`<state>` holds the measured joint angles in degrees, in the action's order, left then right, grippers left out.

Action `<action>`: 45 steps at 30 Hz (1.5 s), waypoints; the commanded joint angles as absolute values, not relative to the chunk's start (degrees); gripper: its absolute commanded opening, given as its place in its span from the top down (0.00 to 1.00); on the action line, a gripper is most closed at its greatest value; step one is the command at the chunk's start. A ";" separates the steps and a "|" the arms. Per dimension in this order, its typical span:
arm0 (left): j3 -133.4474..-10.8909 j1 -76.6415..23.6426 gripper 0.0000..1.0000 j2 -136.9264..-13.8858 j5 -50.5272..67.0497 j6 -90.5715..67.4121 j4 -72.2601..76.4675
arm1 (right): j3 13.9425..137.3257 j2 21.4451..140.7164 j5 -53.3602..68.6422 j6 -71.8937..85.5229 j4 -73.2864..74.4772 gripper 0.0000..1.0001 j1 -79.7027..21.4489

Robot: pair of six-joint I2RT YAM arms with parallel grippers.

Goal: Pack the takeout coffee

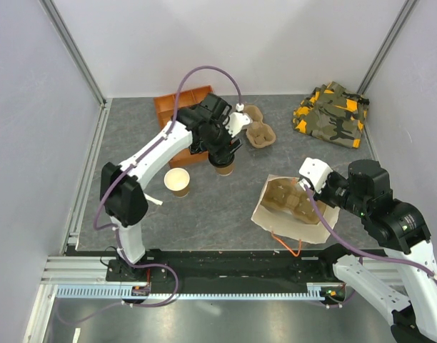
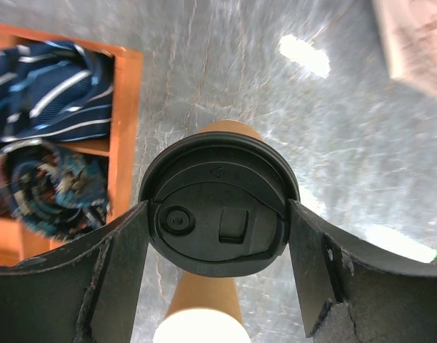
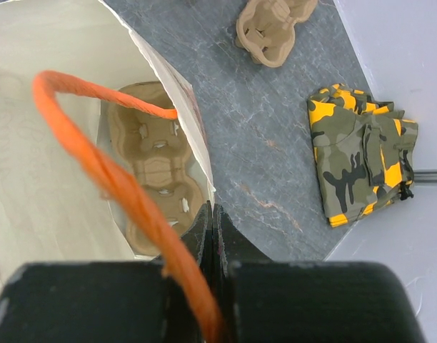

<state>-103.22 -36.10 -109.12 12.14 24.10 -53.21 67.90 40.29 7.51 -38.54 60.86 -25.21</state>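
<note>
A grey, marbled stone-look counter (image 1: 222, 207) forms the floor of a booth closed in by plain pale matte walls, one at 12 o'clock (image 1: 225, 43), one at 9 (image 1: 29, 143) and one at 3 (image 1: 422, 86). From the far corners rise slim silver aluminium posts, at 11 (image 1: 72, 50) and 1 o'clock (image 1: 384, 44). Along the 6 o'clock edge runs a slotted silver aluminium rail (image 1: 204, 291). The left wrist view shows bright white glare patches (image 2: 304, 56) on the counter's sheen.

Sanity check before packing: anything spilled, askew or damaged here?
Nothing stands out: takeout coffee upright, capped, in left end effector; right end effector pinches the paper bag rim; no spills visible.
</note>
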 commanded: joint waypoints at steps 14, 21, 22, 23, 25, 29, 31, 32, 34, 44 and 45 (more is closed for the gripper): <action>-110.82 -37.96 0.43 -84.20 23.12 17.74 -58.44 | 68.11 42.80 12.30 -32.79 58.27 1.00 -25.05; -114.26 -46.57 0.44 -79.64 17.93 24.34 -62.67 | 68.91 45.26 14.67 -28.83 57.75 1.00 -25.05; -114.17 -47.63 0.44 -79.45 17.67 24.69 -62.75 | 68.91 45.79 14.85 -28.05 57.48 1.00 -25.05; -114.26 -49.38 0.44 -79.19 17.58 25.05 -62.67 | 68.99 46.05 15.11 -27.69 57.48 1.00 -25.05; -114.78 -50.62 0.45 -79.36 17.75 25.84 -62.75 | 70.13 47.36 15.12 -25.85 57.48 1.00 -24.96; -116.72 -53.69 0.46 -80.07 18.28 27.33 -62.58 | 72.77 49.30 15.38 -22.78 58.01 1.00 -25.05; -117.42 -55.36 0.46 -80.42 18.11 28.38 -62.23 | 74.18 50.09 15.47 -22.06 58.36 1.00 -24.96; -117.60 -55.72 0.46 -80.77 17.93 28.74 -62.14 | 74.53 50.27 15.29 -21.36 58.27 1.00 -25.05; -118.04 -56.94 0.46 -80.95 17.93 29.70 -61.61 | 75.50 50.80 14.33 -20.74 58.36 1.00 -25.05; -117.43 -61.61 0.47 -83.49 14.78 30.15 -57.85 | 77.52 51.33 10.63 -13.10 59.94 1.00 -25.05; -117.33 -61.96 0.47 -84.19 14.42 30.23 -57.14 | 77.52 51.33 10.81 -12.75 60.12 1.00 -25.05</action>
<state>-116.92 -60.12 -82.83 16.97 27.90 -61.93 74.70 51.44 11.51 -17.61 60.29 -25.21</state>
